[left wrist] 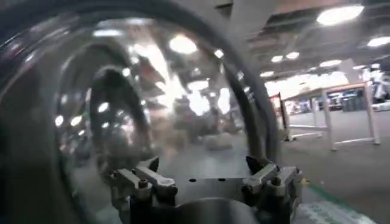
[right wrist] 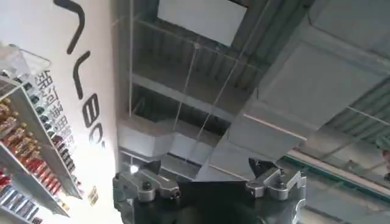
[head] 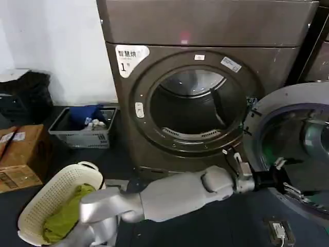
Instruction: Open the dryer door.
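One dryer point(head: 205, 67), drum opening exposed; its one dryer door point(head: 293, 103) is swung wide open to the right, inner face showing. Left gripper point(head: 281, 177) is at the door's inner face, fingers point(left wrist: 141, 180) spread apart, nothing held. Right gripper point(right wrist: 207, 182) points at the ceiling, fingers apart, empty. Two baskets on the floor at left: white laundry basket point(head: 49, 198), grey crate point(head: 82, 135).

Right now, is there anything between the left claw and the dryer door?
Nothing visible. The left claw is open and right at the dryer door, which is swung out to the right of the dryer. The left wrist view shows only the door's glass before the fingers.
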`<state>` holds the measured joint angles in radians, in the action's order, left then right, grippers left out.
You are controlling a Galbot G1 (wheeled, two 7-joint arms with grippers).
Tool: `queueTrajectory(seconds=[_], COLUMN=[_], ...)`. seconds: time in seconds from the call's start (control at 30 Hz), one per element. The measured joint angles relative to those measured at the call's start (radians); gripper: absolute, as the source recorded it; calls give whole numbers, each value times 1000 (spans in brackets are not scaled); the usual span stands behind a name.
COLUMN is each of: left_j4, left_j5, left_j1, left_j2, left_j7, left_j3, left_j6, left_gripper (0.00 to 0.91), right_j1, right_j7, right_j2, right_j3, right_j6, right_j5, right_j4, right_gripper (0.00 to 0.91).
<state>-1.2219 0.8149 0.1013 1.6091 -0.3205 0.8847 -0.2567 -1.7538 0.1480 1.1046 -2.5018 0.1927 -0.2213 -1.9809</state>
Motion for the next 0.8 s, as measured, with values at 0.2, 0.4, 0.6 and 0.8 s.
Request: queueTrajectory(seconds=[0.2, 0.4, 0.6, 0.8], left_j4=[-67, -116, -163, -221], left_j5=[8, 10, 19, 25], left_j1=[-15, -18, -25, -46], left_j2=[-16, -98, -160, -229], left_j7=[-1, 2, 4, 3], left_j3=[11, 18, 19, 22], left_j6=[-16, -20, -33, -32], left_gripper=[907, 907, 907, 907], right_j1=[3, 7, 10, 16], right_j7=[0, -2, -7, -7], right_j2=[-7, -12, -17, -19], right_j3=[0, 7, 5, 0], right_j6=[-1, -2, -6, -7], right_j5=[0, 2, 3, 4], right_j4=[2, 2, 6, 4], right_gripper=[907, 907, 907, 907])
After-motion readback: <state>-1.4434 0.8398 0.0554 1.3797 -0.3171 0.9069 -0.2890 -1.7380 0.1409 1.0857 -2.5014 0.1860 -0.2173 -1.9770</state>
